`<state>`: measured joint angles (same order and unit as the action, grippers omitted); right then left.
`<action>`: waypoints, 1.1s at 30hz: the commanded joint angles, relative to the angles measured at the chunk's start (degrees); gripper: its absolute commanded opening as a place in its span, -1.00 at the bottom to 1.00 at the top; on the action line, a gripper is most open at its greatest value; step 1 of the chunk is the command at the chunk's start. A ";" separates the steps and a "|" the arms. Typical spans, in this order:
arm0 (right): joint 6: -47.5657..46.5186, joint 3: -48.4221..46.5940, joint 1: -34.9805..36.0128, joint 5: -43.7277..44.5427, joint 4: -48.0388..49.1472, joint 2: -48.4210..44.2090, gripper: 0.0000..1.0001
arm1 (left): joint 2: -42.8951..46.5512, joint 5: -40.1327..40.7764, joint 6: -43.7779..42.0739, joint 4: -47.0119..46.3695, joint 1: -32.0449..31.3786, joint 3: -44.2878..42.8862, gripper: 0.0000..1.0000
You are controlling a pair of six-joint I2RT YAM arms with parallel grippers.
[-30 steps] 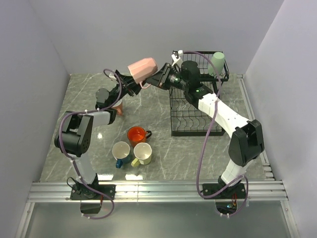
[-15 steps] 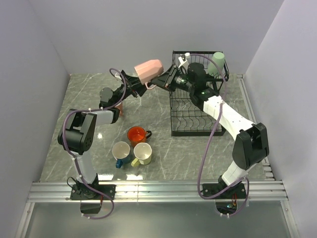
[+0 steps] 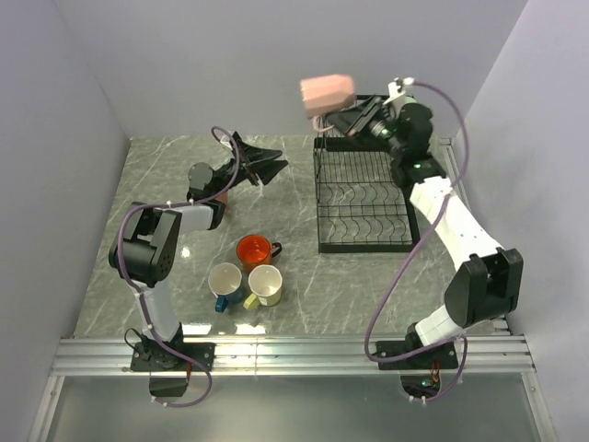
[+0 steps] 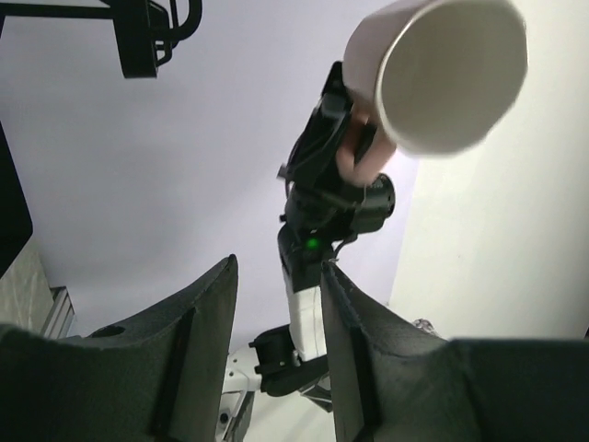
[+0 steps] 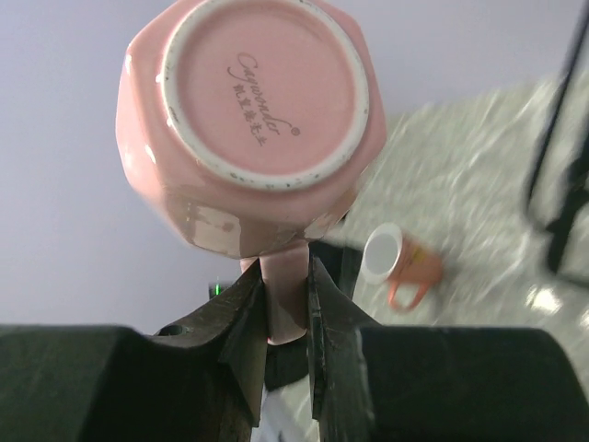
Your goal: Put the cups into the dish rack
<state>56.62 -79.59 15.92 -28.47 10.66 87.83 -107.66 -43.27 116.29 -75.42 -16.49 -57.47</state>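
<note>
The right gripper [image 5: 285, 282] is closed tightly on the handle of a pink ceramic mug [image 3: 327, 92] with faceted sides. It holds the mug high in the air, lying sideways in front of the fingers, so the right wrist view looks at its round base. The black wire dish rack [image 3: 364, 247] is below this gripper, and the mug hangs over about the rack's far left corner without touching it.

The left gripper [image 4: 278, 276] has its jaws apart with nothing between them. It points upward, towards the carried mug, which is well above it.

I judge that the task is at an early stage. The wavy lower shelves of the rack show no cup, and the right arm hides the upper basket, so I cannot tell what is inside. On the grey marble table [image 3: 304, 276], back towards the base of the left arm and well apart from its gripper, three cups stand close together: an orange mug [image 3: 253, 250], a blue mug [image 3: 225, 279] and a pale yellow mug [image 3: 265, 285]. A second pink mug [image 5: 398, 263] stands upright far below the right gripper. All four remain to be loaded, and the carried one must be set down first.
</note>
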 commanded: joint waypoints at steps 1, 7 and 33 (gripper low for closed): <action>-3.35 -7.67 -3.00 2.54 4.41 -4.69 -1.00 | -0.27 -2.79 33.65 -31.11 -0.12 -0.71 -0.07; -16.00 -19.70 -6.17 9.73 -15.08 -2.41 -1.00 | -0.89 -4.46 32.51 -31.02 -0.03 -1.33 -0.10; -39.74 -41.52 -0.02 51.05 -45.37 13.59 -1.00 | 16.68 -1.40 -58.10 91.23 4.27 -21.45 -0.20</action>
<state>19.11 -116.14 16.12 16.58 -40.91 102.32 -92.66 -49.32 65.87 5.43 -12.38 -80.25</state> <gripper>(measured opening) 0.252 0.400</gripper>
